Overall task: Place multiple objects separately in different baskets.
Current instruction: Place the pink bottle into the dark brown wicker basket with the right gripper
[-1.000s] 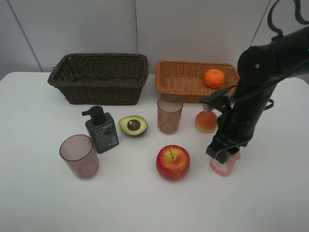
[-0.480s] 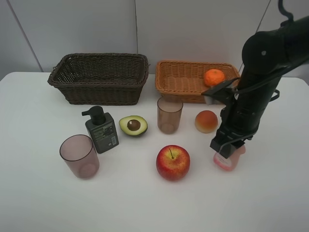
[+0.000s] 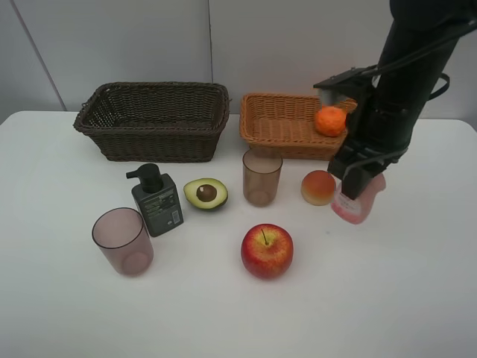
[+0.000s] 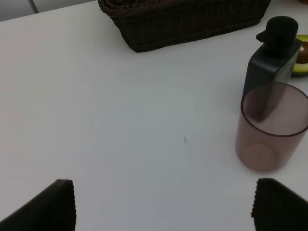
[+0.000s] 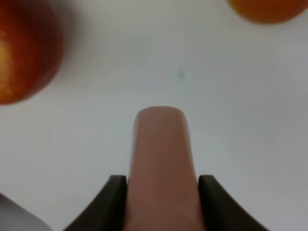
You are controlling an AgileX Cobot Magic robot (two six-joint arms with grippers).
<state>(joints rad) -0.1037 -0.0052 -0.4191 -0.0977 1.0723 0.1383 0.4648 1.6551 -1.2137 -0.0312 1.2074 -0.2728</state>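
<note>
the right arm [image 3: 406, 74] hangs steeply down, right gripper [image 3: 356, 177] with fingers clamped on the small pink bottle [image 3: 361, 203]; left gripper [image 4: 166, 207] fingers spread wide.

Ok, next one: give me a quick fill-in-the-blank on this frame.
1. The right gripper is shut on the small pink bottle; the left gripper stands ____.
2. The only fruit in the light orange-tan basket is the ____.
3. ____ mauve cups stand on the table.
Missing: open; tangerine; two.
</note>
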